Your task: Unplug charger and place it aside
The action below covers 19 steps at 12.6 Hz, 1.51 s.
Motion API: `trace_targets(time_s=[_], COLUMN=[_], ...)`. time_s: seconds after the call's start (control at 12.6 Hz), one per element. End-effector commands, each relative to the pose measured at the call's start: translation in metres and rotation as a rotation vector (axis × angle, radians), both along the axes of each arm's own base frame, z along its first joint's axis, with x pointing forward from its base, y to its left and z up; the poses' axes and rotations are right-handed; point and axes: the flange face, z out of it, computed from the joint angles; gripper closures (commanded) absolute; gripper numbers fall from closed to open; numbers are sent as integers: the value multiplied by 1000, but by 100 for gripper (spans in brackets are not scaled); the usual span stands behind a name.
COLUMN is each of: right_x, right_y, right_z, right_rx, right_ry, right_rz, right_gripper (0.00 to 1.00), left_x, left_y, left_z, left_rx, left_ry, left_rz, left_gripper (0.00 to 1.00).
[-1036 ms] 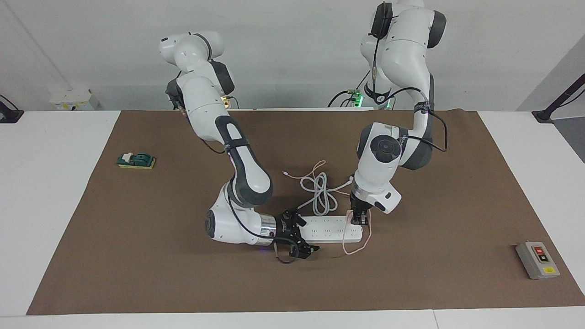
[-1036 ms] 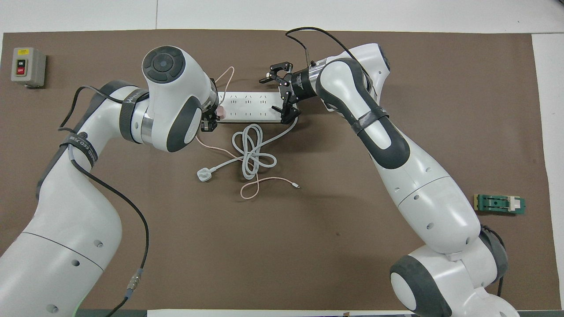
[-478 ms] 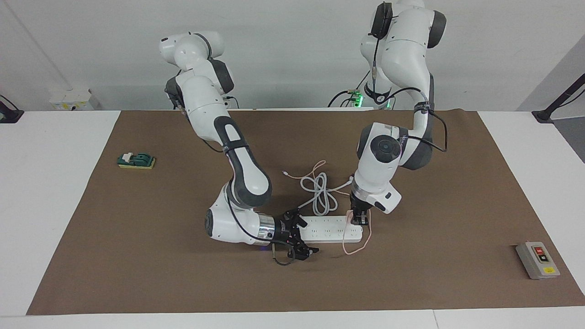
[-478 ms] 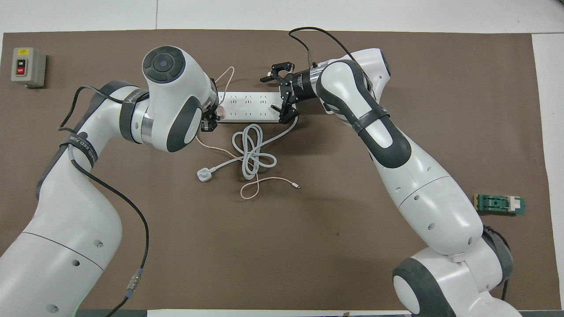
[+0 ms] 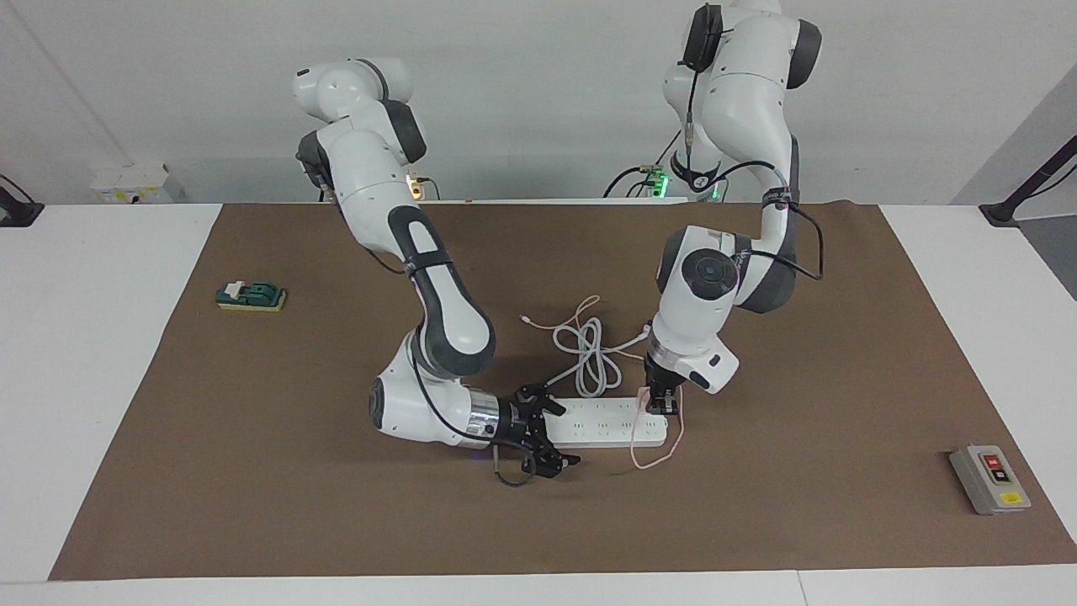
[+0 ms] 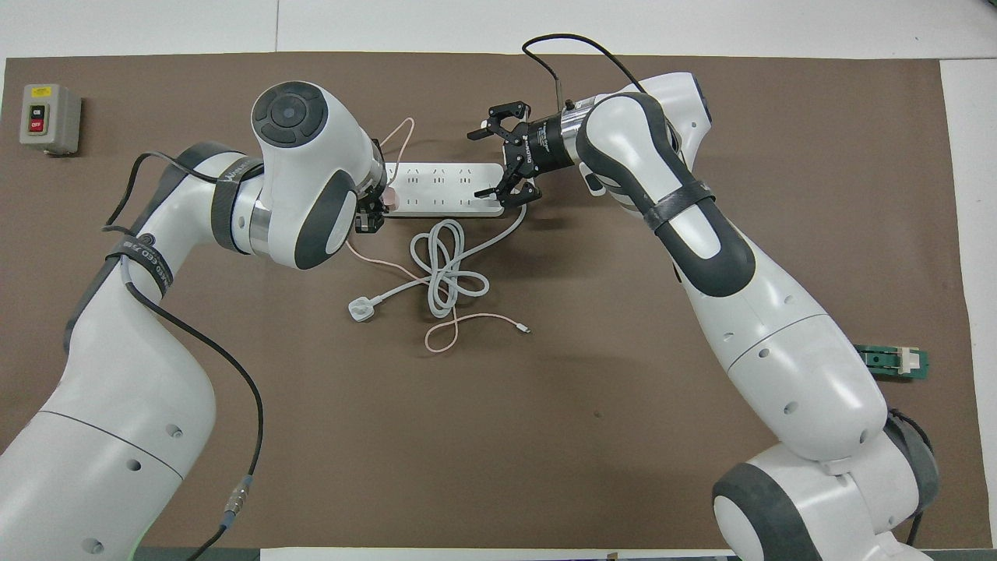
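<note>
The pale-pink charger (image 6: 392, 201) sits plugged into the long white power strip (image 6: 444, 191) at the end toward the left arm. My left gripper (image 6: 374, 212) comes down from above and is shut on the charger; in the facing view the left gripper (image 5: 661, 402) stands on that end of the power strip (image 5: 602, 422). The thin pink cable (image 5: 665, 450) loops off beside it. My right gripper (image 6: 487, 164) is open, slanting down toward the table, one finger over the strip's other end and the other past its long edge; it also shows in the facing view (image 5: 565, 433).
The strip's white cord (image 6: 445, 273) lies coiled nearer the robots, ending in a white plug (image 6: 360, 309). A grey switch box (image 6: 49, 117) sits toward the left arm's end. A green block (image 5: 251, 295) sits toward the right arm's end.
My right gripper has moved only a little, still open. My left gripper and the charger have not moved.
</note>
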Motion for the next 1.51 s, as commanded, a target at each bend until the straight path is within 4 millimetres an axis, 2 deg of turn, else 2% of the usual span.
trace_targets(time_s=[0.0,0.24,0.4,0.56,0.88,1.43], right_x=[-5,-6,-10,-13,-17,-17], right_y=[-7,-4,-11,-9,-6,-6], right_z=[8,0,-11,-12,-33,-43], right_rx=[-13,-15,9,9,1,-11], right_ry=[17,10,29,41,32,-26], right_rz=[6,6,49,70,97,109], right_gripper=[0,0,0,0,0,0], left_x=[-8,-8,-8,-8,-8,-8], left_y=[1,1,1,1,1,1], left_z=[2,2,2,2,2,2], left_rx=[15,15,15,16,16,15], left_ry=[-13,-13,-13,-12,-12,-13], left_rz=[3,3,5,3,3,3], left_gripper=[100,100,100,100,100,100])
